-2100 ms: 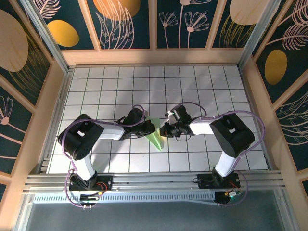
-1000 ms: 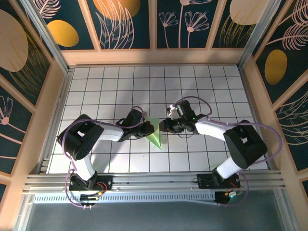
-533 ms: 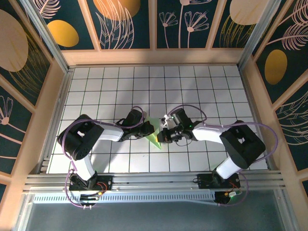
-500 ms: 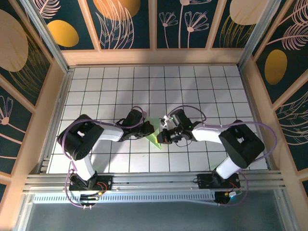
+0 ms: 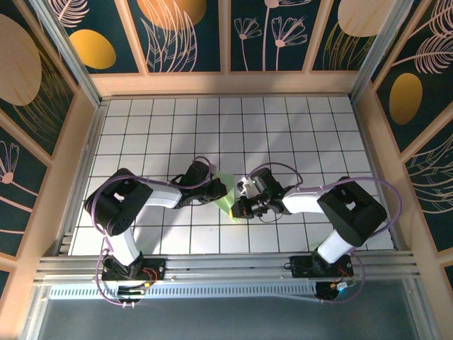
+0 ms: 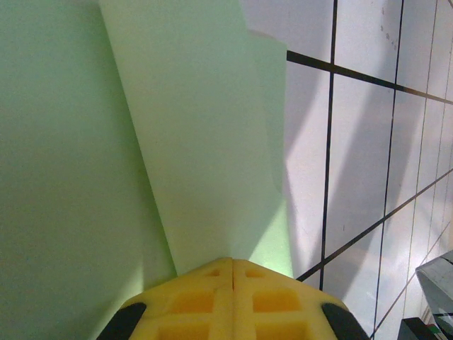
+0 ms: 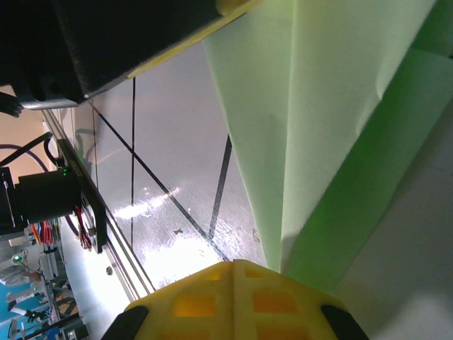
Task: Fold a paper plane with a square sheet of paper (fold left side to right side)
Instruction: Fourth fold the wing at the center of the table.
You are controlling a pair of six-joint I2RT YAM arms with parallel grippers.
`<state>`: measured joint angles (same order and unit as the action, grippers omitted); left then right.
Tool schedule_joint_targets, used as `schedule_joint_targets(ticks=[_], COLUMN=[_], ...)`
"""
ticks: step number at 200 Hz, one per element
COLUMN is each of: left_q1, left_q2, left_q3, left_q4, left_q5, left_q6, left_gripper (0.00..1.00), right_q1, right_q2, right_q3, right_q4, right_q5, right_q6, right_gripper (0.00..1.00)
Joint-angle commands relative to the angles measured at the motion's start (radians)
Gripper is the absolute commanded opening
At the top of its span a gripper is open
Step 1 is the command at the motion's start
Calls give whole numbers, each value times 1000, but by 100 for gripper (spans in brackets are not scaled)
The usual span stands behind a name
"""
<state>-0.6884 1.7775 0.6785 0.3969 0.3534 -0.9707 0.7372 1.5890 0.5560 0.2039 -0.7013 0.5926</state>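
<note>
Two arms meet at the paper plane (image 6: 198, 142), lying part-folded on the desk (image 5: 177, 127). The left pincer (image 6: 233, 269), tips pressed together, seems to pin it flat, while the right pincer (image 7: 233, 268), likewise closed, bears on a crease, probably to sharpen it.

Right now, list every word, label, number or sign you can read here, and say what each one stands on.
None can be read.
The folded green paper is plain.
The white grid tiles carry only black lines.
The wall panels show plant drawings, no lettering.
</note>
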Motion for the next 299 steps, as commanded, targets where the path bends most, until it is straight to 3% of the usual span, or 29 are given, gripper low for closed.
schedule_joint_targets(ticks=[1, 299], left_q1=[-3, -3], left_q2=[19, 19], left_q3=[-26, -20], left_q4=[-74, -83], left_q5=[-37, -45], left_q6=[-1, 4], left_gripper=[0, 0], right_q1=[11, 26], right_q2=[21, 18], right_q3=[-16, -24], right_q4=[26, -83], right_q5=[3, 86], right_q6=[12, -21], right_gripper=[0, 0])
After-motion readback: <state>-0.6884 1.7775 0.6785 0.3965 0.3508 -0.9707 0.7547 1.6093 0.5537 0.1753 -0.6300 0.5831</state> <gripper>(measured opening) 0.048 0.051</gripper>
